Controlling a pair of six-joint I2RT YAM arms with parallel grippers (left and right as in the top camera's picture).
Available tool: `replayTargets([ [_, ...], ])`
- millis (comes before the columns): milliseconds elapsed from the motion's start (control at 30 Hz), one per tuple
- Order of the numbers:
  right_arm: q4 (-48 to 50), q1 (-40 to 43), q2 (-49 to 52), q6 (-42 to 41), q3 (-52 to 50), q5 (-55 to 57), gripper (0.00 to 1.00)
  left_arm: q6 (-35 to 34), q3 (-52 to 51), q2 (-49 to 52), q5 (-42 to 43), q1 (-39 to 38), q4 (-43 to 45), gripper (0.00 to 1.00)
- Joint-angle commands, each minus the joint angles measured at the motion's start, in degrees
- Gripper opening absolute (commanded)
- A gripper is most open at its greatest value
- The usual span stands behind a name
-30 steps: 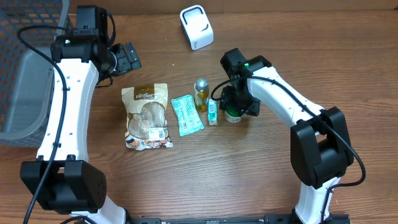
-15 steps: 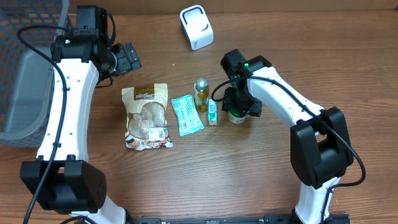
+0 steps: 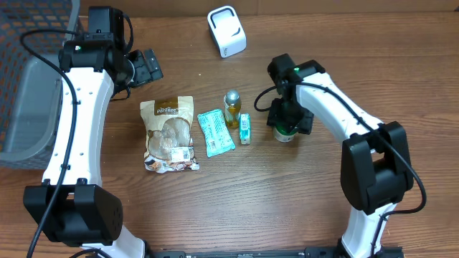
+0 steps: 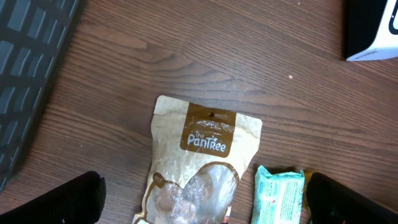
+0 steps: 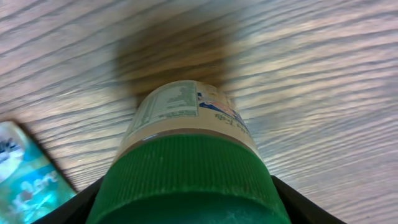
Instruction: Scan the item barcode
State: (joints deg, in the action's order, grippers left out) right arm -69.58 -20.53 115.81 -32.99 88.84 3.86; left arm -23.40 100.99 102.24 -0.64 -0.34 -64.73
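Wooden worktop, seen from overhead, with a dark mesh basket at its left edge. The left arm is extended along the basket side. The left gripper is held wide open and empty above the worktop, just behind a tan snack pouch. In the left wrist view, the two fingers are seen well apart, with the pouch's upper end between them.

The right arm is bent inward from the right. The right gripper is closed on a green-capped jar. In the right wrist view, the ribbed cap is seen bracketed on both sides by the dark fingers, and the printed label is in view on the jar's side.

A white barcode scanner is placed at the far edge, well apart from the jar. A teal packet, a small amber bottle and a small teal box are arranged in a row between the pouch and the jar. The box lies near the jar.
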Motion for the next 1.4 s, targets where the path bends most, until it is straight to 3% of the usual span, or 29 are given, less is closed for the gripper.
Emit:
replayTargets([
  [0,-0.17,1.46,0.09,-0.02,-0.13,1.20,0.69,0.72,1.05,-0.63,0.07,-0.07,0.04,1.00],
  [200,-0.20,2.62,0.09,-0.04,-0.13,0.96,0.70,0.72,1.05,-0.63,0.07,-0.07,0.04,0.99],
  [300,-0.17,2.60,0.09,-0.02,-0.13,1.01,0.76,0.72,1.05,-0.63,0.07,-0.07,0.04,1.00],
  [467,0.07,2.62,0.09,0.00,-0.13,1.25,0.99,0.70,1.05,-0.63,0.07,-0.07,0.04,1.00],
  [500,0.31,2.62,0.09,0.00,-0.13,1.27,1.00,0.72,1.05,-0.63,0.07,-0.07,0.04,1.00],
  [1367,2.73,2.67,0.09,4.59,-0.63,1.25,1.00,0.72,1.05,-0.63,0.07,-0.07,0.04,1.00],
])
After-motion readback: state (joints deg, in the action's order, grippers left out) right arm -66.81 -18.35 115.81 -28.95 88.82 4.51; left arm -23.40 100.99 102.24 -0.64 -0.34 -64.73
